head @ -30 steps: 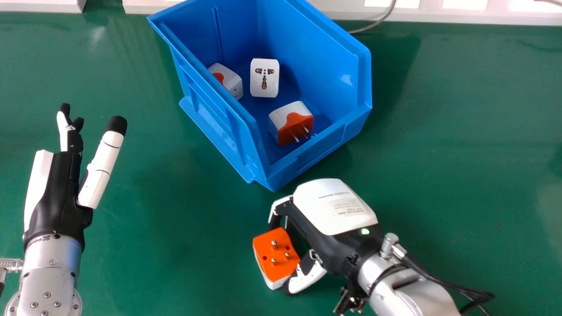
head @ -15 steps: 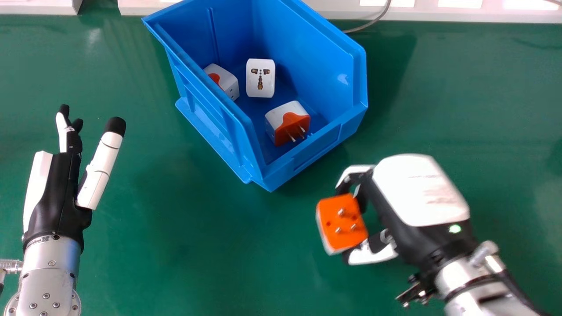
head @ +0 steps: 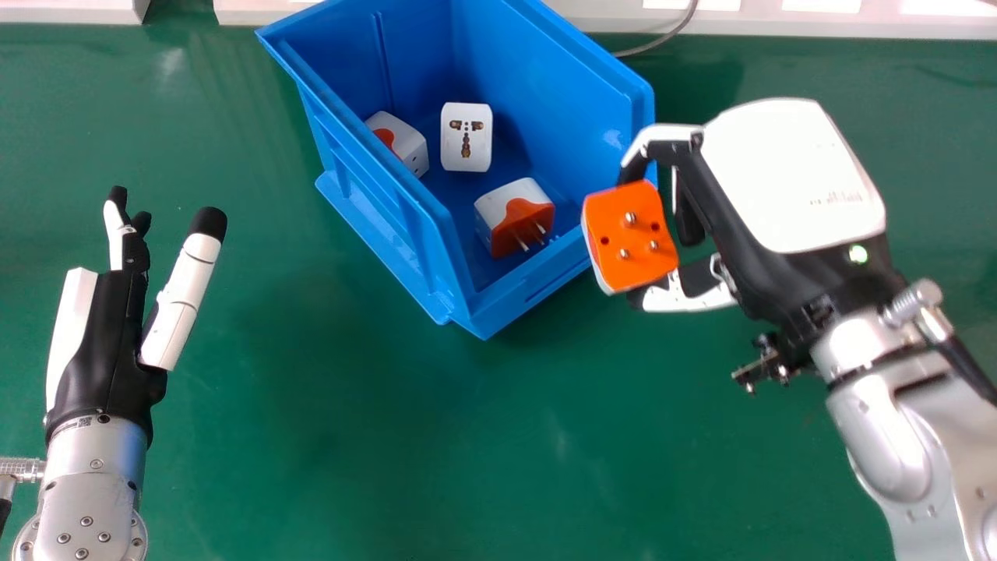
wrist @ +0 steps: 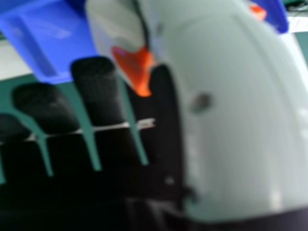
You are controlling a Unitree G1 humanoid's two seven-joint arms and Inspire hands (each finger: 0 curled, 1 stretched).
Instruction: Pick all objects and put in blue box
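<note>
My right hand [head: 779,187] is at the right of the head view, beside the blue box [head: 537,284]. Its fingers and thumb pinch an orange and white adapter [head: 635,234], whose pins face up, by the box's near right corner. In the right hand view the adapter [wrist: 108,29] lies between my right hand [wrist: 98,91] and its large pale thumb, with the blue box [wrist: 53,38] behind. Inside the box rest a white adapter [head: 466,139], one with orange at the left wall [head: 401,144], and another [head: 510,214] at the front. My left hand [head: 109,335] stays open at the left.
Green tabletop [head: 350,436] lies in front of the box and between the two arms. Behind the box runs a grey cable [head: 662,39] near a white ledge [head: 779,23] along the table's far edge.
Holding the adapter, my right hand has moved right and then farther up the view, from in front of the box to its right side. The left hand has kept its place.
</note>
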